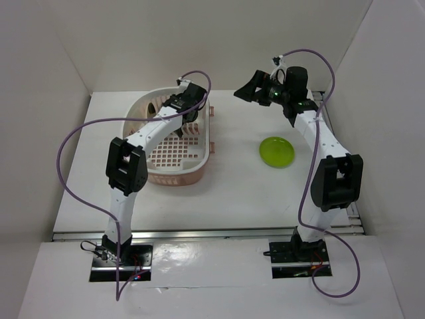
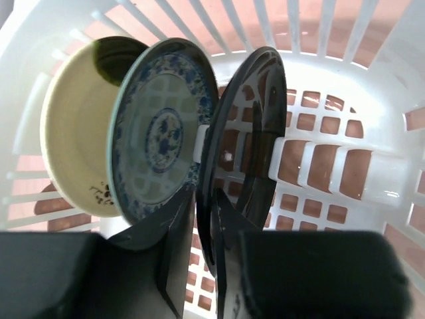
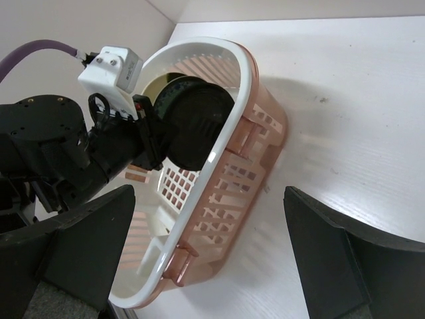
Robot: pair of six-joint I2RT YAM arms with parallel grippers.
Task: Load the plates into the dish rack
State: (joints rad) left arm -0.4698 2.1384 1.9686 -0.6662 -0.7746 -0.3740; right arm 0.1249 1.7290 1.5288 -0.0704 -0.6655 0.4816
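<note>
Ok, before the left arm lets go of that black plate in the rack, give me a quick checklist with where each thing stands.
1. Black plate on edge in the dish rack, beside the blue-patterned plate: ok.
2. Black plate's bottom edge seated between prongs: cannot tell, the gripper hides it.
3. Left gripper closed on the black plate's rim: ok.
4. Cream plate and blue-patterned plate standing upright: ok.
5. Right gripper open and empty: ok.
6. Lime green plate loaded: not ok, it lies on the table.
</note>
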